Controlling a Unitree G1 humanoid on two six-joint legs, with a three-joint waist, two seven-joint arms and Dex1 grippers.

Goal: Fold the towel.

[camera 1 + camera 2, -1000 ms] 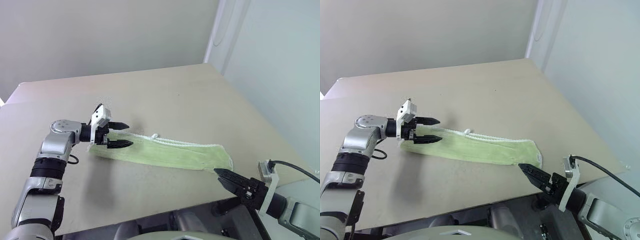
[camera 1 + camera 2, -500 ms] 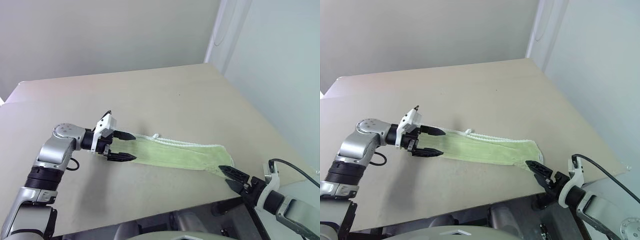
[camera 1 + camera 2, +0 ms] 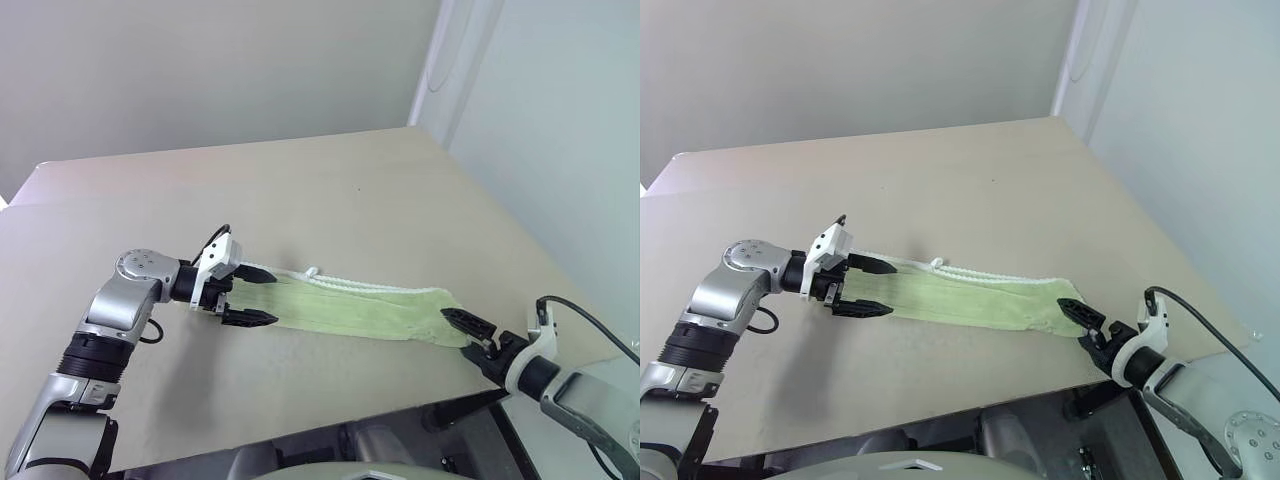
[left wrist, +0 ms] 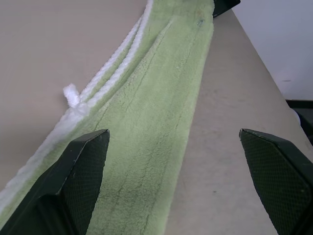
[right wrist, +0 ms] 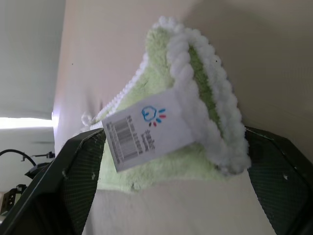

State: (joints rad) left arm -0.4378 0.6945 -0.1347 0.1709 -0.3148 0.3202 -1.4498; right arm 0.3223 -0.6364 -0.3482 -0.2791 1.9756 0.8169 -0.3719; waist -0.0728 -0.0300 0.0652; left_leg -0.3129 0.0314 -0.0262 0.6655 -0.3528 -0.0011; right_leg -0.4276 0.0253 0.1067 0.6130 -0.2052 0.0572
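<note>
Towel [image 3: 350,308] lies folded in a long strip on table [image 3: 350,190]. Left gripper [image 3: 259,296] wide apart astride its left end; right gripper [image 3: 462,327] spread around tag [image 5: 146,128] end, lower finger partly hidden.

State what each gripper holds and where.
Nothing is gripped. Both grippers, left and right, straddle opposite ends of the towel with open fingers.
</note>
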